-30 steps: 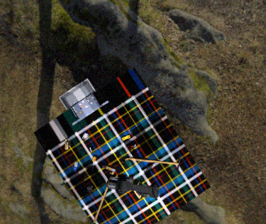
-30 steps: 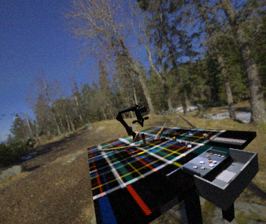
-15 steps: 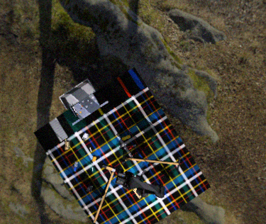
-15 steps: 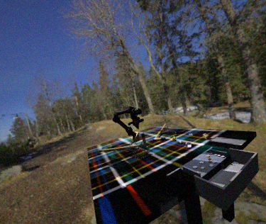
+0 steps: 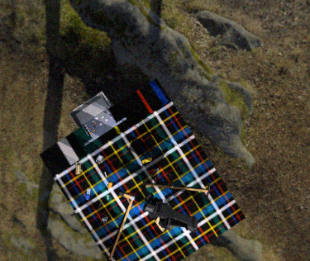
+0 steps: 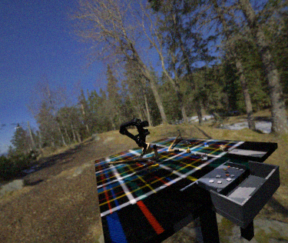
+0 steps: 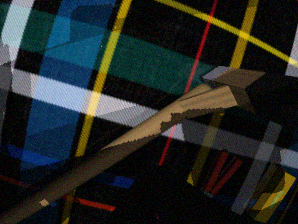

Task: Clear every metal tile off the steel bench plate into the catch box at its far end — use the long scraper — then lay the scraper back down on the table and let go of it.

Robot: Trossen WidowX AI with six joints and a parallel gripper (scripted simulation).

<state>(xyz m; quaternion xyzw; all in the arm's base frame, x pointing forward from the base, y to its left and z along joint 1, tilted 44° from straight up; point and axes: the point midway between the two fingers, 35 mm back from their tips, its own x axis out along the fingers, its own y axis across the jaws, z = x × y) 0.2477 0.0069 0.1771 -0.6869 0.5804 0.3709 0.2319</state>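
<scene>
The steel bench plate carries several small pale and coppery metal tiles. The grey catch box adjoins its far end; no tile is made out inside. Two wooden-handled tools lie on the tartan table: one right of centre, one at lower left; which is the long scraper is unclear. A tool with a short wood-and-grey head crosses the wrist view. My gripper is shut, empty, and raised above the table near the tools. Its fingertips are not distinct in the wrist view.
A yellow object lies mid-table. A brass-coloured piece, a pale block, a blue piece and an orange piece lie on the left side. A thin pale bar runs by the plate's table side.
</scene>
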